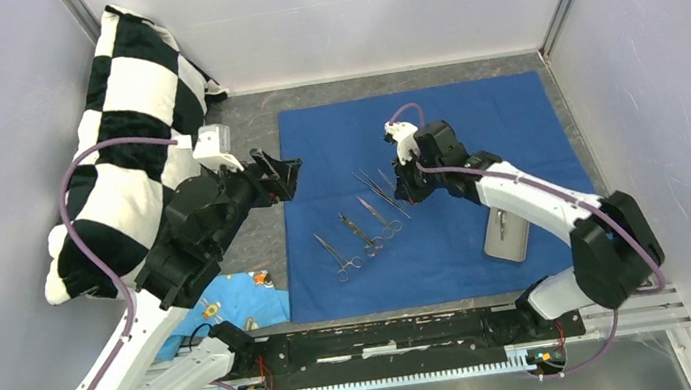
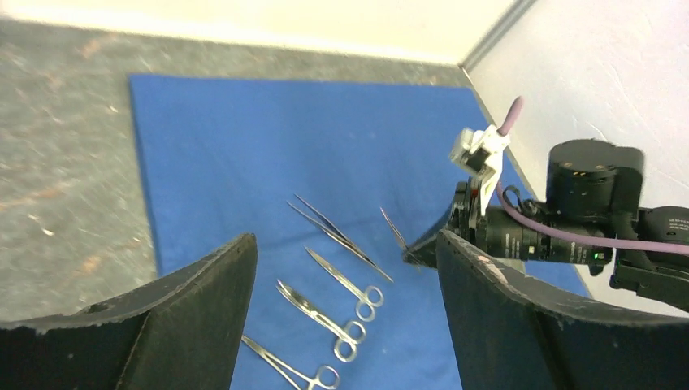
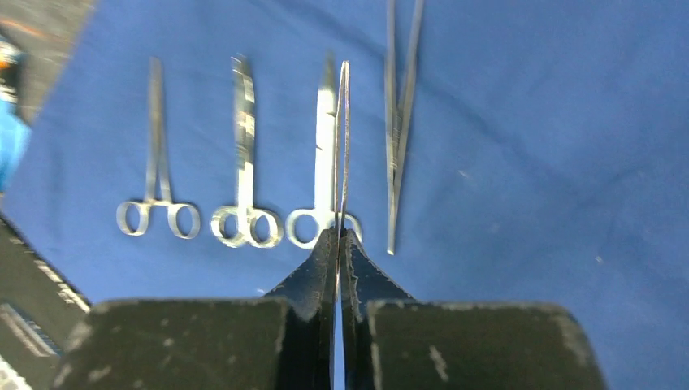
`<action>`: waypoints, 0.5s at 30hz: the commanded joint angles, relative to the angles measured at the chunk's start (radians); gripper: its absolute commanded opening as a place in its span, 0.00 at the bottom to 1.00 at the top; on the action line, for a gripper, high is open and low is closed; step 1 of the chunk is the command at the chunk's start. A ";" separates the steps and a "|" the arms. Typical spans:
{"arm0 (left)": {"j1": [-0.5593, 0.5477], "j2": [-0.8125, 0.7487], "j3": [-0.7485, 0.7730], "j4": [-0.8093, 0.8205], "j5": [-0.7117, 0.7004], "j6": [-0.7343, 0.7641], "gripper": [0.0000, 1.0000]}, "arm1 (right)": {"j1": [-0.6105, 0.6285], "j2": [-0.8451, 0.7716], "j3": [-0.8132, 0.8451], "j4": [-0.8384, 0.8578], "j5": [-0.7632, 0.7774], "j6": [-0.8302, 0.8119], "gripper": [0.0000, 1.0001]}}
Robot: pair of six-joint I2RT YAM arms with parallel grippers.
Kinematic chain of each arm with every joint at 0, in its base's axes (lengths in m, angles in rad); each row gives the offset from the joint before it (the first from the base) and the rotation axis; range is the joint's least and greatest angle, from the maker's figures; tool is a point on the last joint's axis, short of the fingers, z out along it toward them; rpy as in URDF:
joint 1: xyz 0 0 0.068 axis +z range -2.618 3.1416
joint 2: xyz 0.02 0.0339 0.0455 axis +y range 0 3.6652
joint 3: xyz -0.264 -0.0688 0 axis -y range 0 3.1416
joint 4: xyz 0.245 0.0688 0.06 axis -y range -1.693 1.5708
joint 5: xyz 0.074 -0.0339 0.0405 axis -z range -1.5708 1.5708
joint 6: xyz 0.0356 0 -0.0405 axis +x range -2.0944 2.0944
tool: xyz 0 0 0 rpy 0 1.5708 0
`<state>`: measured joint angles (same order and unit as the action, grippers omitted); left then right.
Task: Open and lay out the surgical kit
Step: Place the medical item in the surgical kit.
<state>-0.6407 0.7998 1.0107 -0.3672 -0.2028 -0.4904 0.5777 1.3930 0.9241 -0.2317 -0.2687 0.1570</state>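
You have the dark blue cloth (image 1: 484,131) spread flat. On it lie 3 ring-handled instruments (image 1: 365,236) in a row, long tweezers (image 1: 378,191) beside them, and a steel tray (image 1: 518,245) to their right. The right pincer (image 3: 339,244) pinches 1 thin instrument (image 3: 344,122).

A cloth wrap (image 1: 475,138) is spread flat on the surface (image 1: 257,126), filling its middle and right. Three scissor-like instruments (image 1: 364,235) are laid side by side in a slanting row on the near-left part of the wrap, their ring handles towards the near edge. Tweezers (image 1: 376,189) are laid just behind and to the right of that row. A fifth instrument (image 3: 343,138) is pinched between the jaws of the right gripper (image 1: 407,192), above the wrap and beside the tweezers. A tray (image 1: 507,237) is set on the wrap's near-right part. The left gripper (image 1: 291,177) is held over the wrap's left edge. A pillow (image 1: 127,133) is propped in the far-left corner, and a cloth scrap (image 1: 235,305) lies off the wrap at the near left.
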 commanded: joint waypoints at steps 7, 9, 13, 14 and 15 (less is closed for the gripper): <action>0.001 -0.003 -0.052 0.108 -0.189 0.258 0.88 | -0.018 0.201 0.186 -0.296 0.261 -0.186 0.04; 0.001 -0.014 -0.092 0.134 -0.193 0.260 0.88 | -0.018 0.234 0.196 -0.295 0.280 -0.186 0.04; 0.001 -0.017 -0.162 0.167 -0.200 0.252 0.88 | -0.019 0.273 0.203 -0.278 0.298 -0.188 0.04; 0.001 -0.012 -0.173 0.172 -0.197 0.253 0.88 | -0.019 0.282 0.203 -0.273 0.297 -0.187 0.04; 0.001 -0.008 -0.182 0.178 -0.194 0.253 0.88 | -0.019 0.288 0.204 -0.266 0.295 -0.185 0.04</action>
<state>-0.6407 0.7948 0.8589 -0.2726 -0.3672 -0.2848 0.5564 1.6600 1.0809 -0.4953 -0.0216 -0.0097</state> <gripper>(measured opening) 0.873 0.044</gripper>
